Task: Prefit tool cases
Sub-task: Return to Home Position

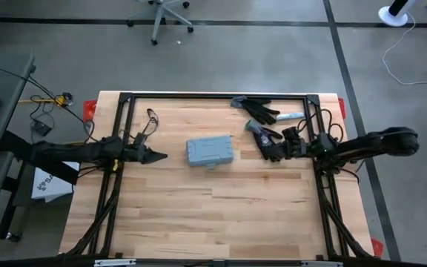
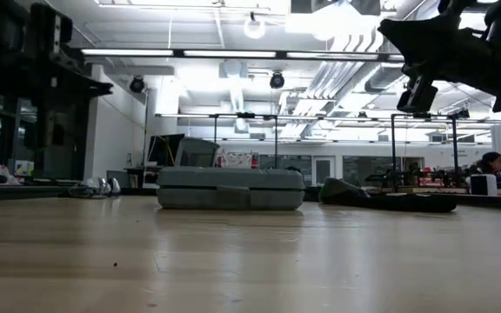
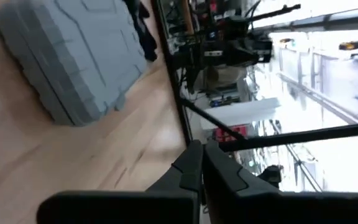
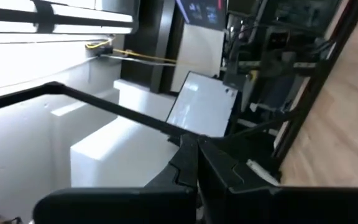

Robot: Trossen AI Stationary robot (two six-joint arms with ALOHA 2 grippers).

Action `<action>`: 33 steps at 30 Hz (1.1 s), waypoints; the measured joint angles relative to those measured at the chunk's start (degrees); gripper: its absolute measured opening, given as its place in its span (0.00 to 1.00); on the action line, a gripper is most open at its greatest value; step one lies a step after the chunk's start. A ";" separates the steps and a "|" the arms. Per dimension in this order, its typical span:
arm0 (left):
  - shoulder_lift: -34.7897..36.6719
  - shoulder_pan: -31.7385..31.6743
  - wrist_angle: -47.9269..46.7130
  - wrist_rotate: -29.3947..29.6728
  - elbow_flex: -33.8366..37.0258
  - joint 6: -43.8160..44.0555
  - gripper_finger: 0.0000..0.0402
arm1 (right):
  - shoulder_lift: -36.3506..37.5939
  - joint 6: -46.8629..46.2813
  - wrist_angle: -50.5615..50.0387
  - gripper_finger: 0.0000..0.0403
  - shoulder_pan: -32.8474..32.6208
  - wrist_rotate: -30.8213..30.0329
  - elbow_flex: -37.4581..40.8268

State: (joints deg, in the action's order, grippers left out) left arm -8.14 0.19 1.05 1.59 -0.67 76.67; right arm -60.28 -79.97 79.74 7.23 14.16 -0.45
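The grey-blue tool case (image 1: 209, 151) lies flat on the wooden table near its middle, and shows in the low view (image 2: 230, 188) and the left wrist view (image 3: 73, 56). A small latch tab (image 1: 212, 166) sits on its near long edge. My left gripper (image 1: 163, 155) is shut and hovers left of the case, its tips (image 3: 202, 149) pointing toward it. My right gripper (image 1: 279, 148) is shut (image 4: 196, 144) and raised well above the table (image 2: 390, 30), over a black-and-grey glove (image 1: 267, 141) right of the case.
A second glove (image 1: 254, 110) lies by the far edge, with a pale blue item (image 1: 291, 116) beside it. A black frame (image 1: 213, 96) borders the table's far and side edges. A loose cable (image 1: 152, 119) lies at far left. Bare wood (image 1: 213, 215) fills the near half.
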 joint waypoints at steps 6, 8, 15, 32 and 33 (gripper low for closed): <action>7.86 -0.50 -7.43 0.22 -2.61 -4.25 0.00 | 12.56 2.00 -13.19 0.00 1.66 1.21 -0.02; 7.17 -0.59 -15.07 0.19 -4.88 -4.76 0.00 | 18.24 2.74 -19.66 0.00 1.78 1.29 -0.02; 7.93 -0.55 -30.81 1.83 -9.75 -5.43 0.00 | 44.08 5.16 -47.43 0.00 1.74 -3.42 -0.02; 7.78 -0.55 -34.54 0.37 -10.33 -5.85 0.00 | 58.81 5.46 -76.90 0.00 1.74 -6.12 -0.07; 7.78 -0.55 -34.36 0.34 -10.33 -5.86 0.00 | 58.79 5.42 -77.91 0.00 1.74 -6.15 -0.07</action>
State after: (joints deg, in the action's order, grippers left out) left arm -0.36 -0.36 -33.32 1.93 -11.00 70.81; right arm -1.50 -74.54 1.83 8.97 8.01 -0.51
